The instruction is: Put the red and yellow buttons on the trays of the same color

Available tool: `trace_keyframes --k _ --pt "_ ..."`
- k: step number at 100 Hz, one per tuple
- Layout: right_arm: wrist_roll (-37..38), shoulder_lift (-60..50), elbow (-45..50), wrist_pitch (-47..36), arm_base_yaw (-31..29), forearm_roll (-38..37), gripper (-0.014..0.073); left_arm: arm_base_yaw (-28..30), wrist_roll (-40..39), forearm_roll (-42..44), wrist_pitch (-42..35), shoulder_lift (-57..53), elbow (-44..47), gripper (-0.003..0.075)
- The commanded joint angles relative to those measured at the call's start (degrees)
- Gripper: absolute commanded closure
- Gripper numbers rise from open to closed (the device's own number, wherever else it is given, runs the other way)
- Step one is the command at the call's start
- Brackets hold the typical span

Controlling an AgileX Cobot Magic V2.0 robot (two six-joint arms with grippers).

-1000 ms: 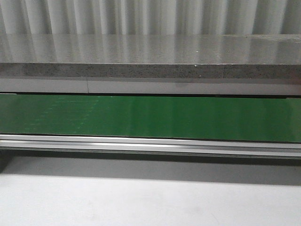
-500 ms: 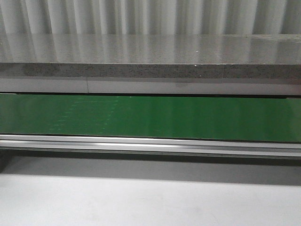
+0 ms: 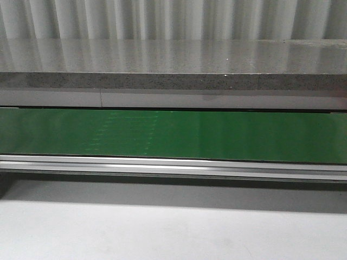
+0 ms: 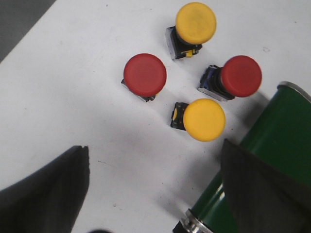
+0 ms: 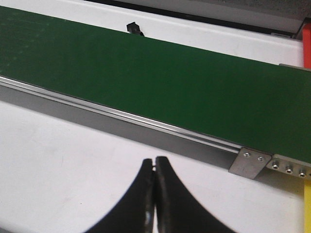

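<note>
In the left wrist view two red buttons [image 4: 145, 74] [image 4: 241, 76] and two yellow buttons [image 4: 196, 23] [image 4: 204, 119] stand close together on the white table, each on a small black base. My left gripper [image 4: 155, 167] hangs open above the table just short of the nearest yellow button, touching none of them. My right gripper [image 5: 155, 162] is shut on nothing over bare white table beside the conveyor. A red strip [image 5: 307, 46] and a yellow strip [image 5: 307, 206] at that view's edge may be the trays; I cannot tell. No button or gripper shows in the front view.
A green conveyor belt [image 3: 217, 135] with an aluminium side rail [image 3: 173, 165] runs across the table. Its roller end [image 4: 277, 131] lies right beside the buttons and my left gripper's finger. A grey stone ledge [image 3: 173, 81] stands behind the belt.
A faint pattern on the green belt has drifted to the right across the front view. Nothing else has changed there.
</note>
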Motion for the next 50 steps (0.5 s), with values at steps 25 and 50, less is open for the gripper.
trace_keyframes --k 25,50 --pt "-0.3 0.5 -1.4 -3.6 0.1 0.4 0.0660 1.8 -3.8 -1.7 6.0 12.6 -13.7 0.0176" --pt "-0.3 0.5 -1.4 -3.6 0.1 0.4 0.0660 1.8 -5.4 -2.3 8.2 20.0 -19.2 0.0176"
